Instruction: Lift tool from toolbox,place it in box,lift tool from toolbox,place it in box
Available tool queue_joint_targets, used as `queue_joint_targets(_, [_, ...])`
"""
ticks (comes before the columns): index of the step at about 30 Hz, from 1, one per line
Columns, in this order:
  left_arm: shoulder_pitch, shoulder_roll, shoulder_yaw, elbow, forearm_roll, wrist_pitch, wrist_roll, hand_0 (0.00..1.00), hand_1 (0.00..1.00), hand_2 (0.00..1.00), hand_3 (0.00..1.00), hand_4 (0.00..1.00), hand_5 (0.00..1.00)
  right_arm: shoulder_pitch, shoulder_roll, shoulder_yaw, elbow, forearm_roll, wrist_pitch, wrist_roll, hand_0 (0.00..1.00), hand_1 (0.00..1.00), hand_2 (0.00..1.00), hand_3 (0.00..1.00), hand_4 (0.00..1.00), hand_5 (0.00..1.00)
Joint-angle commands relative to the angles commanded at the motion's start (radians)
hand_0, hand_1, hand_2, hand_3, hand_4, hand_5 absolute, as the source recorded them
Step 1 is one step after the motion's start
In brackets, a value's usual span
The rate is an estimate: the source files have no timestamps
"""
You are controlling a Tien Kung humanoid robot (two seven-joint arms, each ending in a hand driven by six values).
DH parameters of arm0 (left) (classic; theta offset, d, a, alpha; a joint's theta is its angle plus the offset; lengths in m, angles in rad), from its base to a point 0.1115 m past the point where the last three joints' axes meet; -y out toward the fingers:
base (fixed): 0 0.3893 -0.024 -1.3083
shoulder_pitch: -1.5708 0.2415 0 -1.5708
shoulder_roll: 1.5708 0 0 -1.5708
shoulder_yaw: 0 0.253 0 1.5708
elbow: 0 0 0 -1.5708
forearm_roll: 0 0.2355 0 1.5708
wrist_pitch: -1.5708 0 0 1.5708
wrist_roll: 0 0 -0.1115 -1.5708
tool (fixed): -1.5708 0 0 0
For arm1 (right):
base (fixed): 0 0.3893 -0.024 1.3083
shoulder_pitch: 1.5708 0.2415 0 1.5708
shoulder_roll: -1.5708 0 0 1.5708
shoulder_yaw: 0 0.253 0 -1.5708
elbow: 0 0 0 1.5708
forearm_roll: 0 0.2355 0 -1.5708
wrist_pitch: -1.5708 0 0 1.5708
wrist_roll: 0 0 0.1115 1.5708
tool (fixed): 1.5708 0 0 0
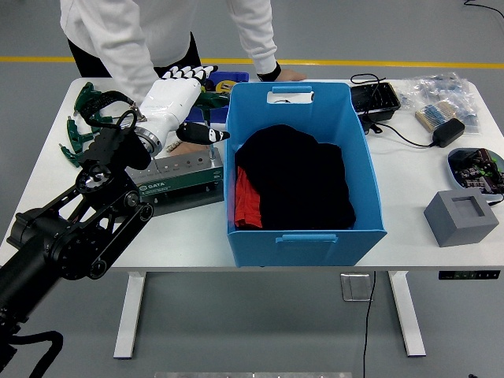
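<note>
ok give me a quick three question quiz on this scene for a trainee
1. True or false: the blue box holds dark cloth.
2. Which robot hand is over the grey toolbox? A) left hand B) right C) both
3. Fill in: the grey foam block sits to the ____ of the blue box in the picture.

Key: 1 true. 2 A, the left hand reaches in above the toolbox, near the green-handled tool; no right arm shows. 3 right.
</note>
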Motion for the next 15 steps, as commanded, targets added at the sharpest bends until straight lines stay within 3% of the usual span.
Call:
queue_joint_targets(4, [-0.042,-0.019,0.017,0.076,0.000,0.025,0.003,0.967,0.900,0.881,0.998,0.998,0.450,0.000,-0.001,0.007,0.001,-0.015,0.001,-0.004,0.673,0.651,0.729,0.574,0.767,0.727])
queue_joint_targets(5, [-0.053,-0.024,0.021,0.096,0.000,0.031,0.005,0.866,0.781,0.737,0.868,0.998,0.527,0.001,-0.001,0.009,0.001,-0.018,0.001,-0.004,0.670,0.651,0.729,0.575,0.768,0.726])
queue_joint_targets(10, [-0.095,-0.037,0.046,0.181,0.000,0.050,0.011,0.866,0.781,0.737,0.868,0.998,0.527,0.003,-0.001,0.016,0.002,-0.030,0.001,-0.009,0.670,0.651,0.729,0.575,0.768,0.726])
queue_joint_targets(11, [-0.102,-0.038,0.051,0.193,0.000,0.052,0.011,0.730,0.697,0.637,0.746,0.998,0.545,0.003,-0.002,0.018,0.002,-0.034,0.001,-0.010,0.673,0.652,0.731,0.575,0.768,0.724])
queue_joint_targets(15, [-0.123,-0.039,0.072,0.222,0.000,0.049,0.017,0.730,0.697,0.637,0.746,0.998,0.545,0.006,-0.003,0.025,0.003,-0.048,0.002,-0.014,0.673,0.652,0.731,0.575,0.768,0.724])
